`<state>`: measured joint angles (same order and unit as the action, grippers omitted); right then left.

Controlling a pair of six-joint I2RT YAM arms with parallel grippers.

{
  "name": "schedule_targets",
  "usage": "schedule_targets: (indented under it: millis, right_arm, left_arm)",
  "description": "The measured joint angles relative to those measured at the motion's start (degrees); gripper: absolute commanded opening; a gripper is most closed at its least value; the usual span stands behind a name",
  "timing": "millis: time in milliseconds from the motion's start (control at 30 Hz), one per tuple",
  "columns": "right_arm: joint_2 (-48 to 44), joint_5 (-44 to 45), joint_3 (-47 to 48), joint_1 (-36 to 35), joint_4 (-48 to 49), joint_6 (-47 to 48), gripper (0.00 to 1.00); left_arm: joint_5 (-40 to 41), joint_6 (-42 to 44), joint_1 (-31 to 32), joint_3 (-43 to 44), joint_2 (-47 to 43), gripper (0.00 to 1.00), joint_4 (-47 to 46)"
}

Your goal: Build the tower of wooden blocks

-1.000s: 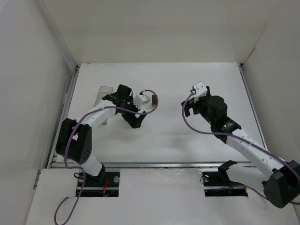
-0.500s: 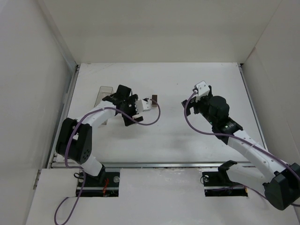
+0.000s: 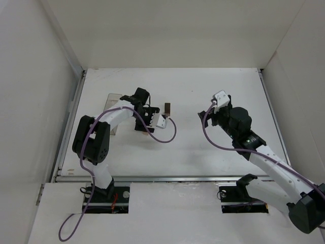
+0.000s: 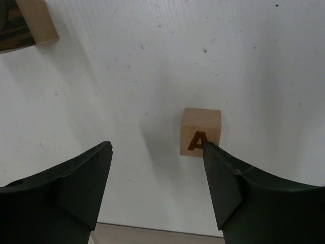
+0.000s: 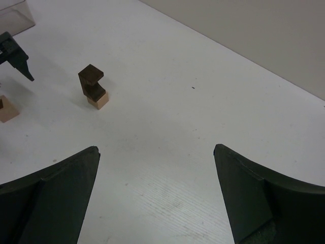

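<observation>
The tower stands at mid table, dark brown cubes on a tan base cube. It shows in the right wrist view with its top cube offset, and at the top left corner of the left wrist view. A loose tan wood block marked "A" lies on the table just ahead of my left gripper's fingertips. It also shows at the left edge of the right wrist view. My left gripper is open and empty above the table, left of the tower. My right gripper is open and empty, right of the tower.
A clear plastic box sits behind the left arm near the left wall, its corner in the right wrist view. White walls enclose the table on three sides. A purple cable loops off the left wrist.
The left wrist has turned, its camera swinging to the near side. The right arm has drifted slightly right. The tower has not moved.
</observation>
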<state>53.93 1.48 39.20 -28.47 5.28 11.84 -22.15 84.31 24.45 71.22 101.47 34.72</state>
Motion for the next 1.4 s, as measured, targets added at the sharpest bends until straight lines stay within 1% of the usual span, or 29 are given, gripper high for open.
schedule_targets:
  millis: [167,333,433,567,767,900,1067,1200,1233,1367,1400]
  right_arm:
    - [-0.7,0.0,-0.7,0.0,-0.1,0.2,1.00]
    - [-0.7,0.0,-0.7,0.0,-0.3,0.2,1.00]
    - [-0.5,0.0,-0.7,0.0,-0.3,0.2,1.00]
    - [-0.2,0.0,-0.7,0.0,-0.4,0.4,1.00]
    - [-0.2,0.0,-0.7,0.0,-0.4,0.4,1.00]
    - [0.0,0.0,-0.7,0.0,-0.4,0.4,1.00]
    - [0.3,0.0,-0.7,0.0,-0.4,0.6,1.00]
    - [0.8,0.0,-0.7,0.0,-0.4,0.9,1.00]
    - [0.9,0.0,-0.7,0.0,-0.4,0.9,1.00]
    - [1.0,0.0,-0.7,0.0,-0.5,1.0,1.00]
    - [1.1,0.0,-0.7,0.0,-0.5,1.0,1.00]
  left_arm:
    - [-0.7,2.7,0.2,-0.8,-0.7,0.69,1.4]
    - [-1.6,3.7,0.2,-0.8,-0.9,0.69,3.8]
    - [-2.2,3.8,0.2,-0.3,-0.8,0.72,7.1]
    - [-4.2,3.8,-0.3,2.1,-0.7,0.72,12.9]
    - [-5.2,4.6,-0.7,3.0,-0.7,0.73,16.9]
    - [-5.1,2.7,-0.8,1.7,-0.7,0.74,16.1]
    - [-3.5,-3.3,-0.4,-2.7,-0.7,0.74,10.6]
    - [-1.3,-9.1,0.9,-5.4,-0.7,0.64,5.7]
    - [-0.9,-10.4,1.1,-5.7,-0.7,0.57,4.7]
    - [0.2,-13.6,1.5,-6.0,-0.7,0.36,1.7]
    - [0.3,-14.1,1.5,-6.0,-0.7,0.24,1.1]
